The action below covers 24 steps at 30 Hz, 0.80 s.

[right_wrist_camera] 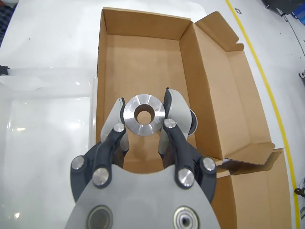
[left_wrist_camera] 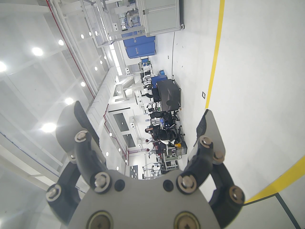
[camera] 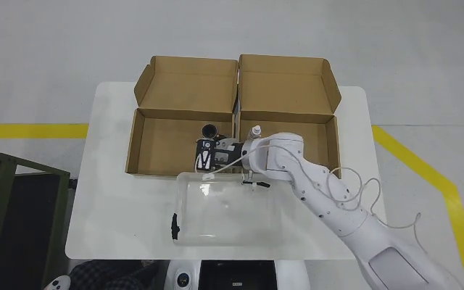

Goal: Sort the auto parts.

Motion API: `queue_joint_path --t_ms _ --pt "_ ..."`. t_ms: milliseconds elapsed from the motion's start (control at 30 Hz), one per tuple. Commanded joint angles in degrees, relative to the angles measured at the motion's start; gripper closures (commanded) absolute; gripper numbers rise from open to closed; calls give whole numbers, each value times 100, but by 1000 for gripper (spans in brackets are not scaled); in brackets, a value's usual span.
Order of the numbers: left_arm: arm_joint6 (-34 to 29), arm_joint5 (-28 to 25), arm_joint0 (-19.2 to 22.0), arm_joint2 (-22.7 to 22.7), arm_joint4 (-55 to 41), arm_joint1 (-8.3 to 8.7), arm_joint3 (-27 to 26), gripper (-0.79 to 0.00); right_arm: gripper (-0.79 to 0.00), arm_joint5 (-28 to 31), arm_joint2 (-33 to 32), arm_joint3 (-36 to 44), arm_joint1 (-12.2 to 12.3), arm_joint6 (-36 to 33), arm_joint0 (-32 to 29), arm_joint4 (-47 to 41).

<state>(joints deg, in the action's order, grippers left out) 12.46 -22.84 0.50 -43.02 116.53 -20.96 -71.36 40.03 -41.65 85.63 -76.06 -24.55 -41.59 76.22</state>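
My right gripper [right_wrist_camera: 144, 99] has its jaws clamped on a ring [right_wrist_camera: 155, 110], over the left box [camera: 163, 145] near its front right corner, not yet dropped. My left gripper [left_wrist_camera: 142, 107] is spread wide, empty. At least 1 black part [camera: 174, 227] waits at the left edge of the tray [camera: 225, 214].

**A:** What is the ring [right_wrist_camera: 144, 117] in your right claw [right_wrist_camera: 144, 98] made of?

**B:** Bare machined metal, bright and smooth, with a brushed sheen across its face.

**A:** And the claw?

**B:** You have matt grey metal fingers [right_wrist_camera: 177, 110], black ribbed pads [right_wrist_camera: 167, 101], black plastic links [right_wrist_camera: 176, 141] and shiny screw heads [right_wrist_camera: 185, 177].

**A:** Around it?

**B:** The cardboard box [right_wrist_camera: 143, 58] is matt brown. The tray [right_wrist_camera: 47, 125] is clear, glossy plastic. Your tabletop [right_wrist_camera: 52, 24] is smooth white with a faint shine.
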Motion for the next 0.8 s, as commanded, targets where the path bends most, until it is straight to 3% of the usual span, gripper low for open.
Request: queue_joint_path --t_ms 0,767 --pt "0 0 0 0 0 0 0 -785 0 21 71 -133 -34 -34 74 3" --pt "0 0 0 0 0 0 0 -785 0 136 752 -1273 -457 -452 691 67"
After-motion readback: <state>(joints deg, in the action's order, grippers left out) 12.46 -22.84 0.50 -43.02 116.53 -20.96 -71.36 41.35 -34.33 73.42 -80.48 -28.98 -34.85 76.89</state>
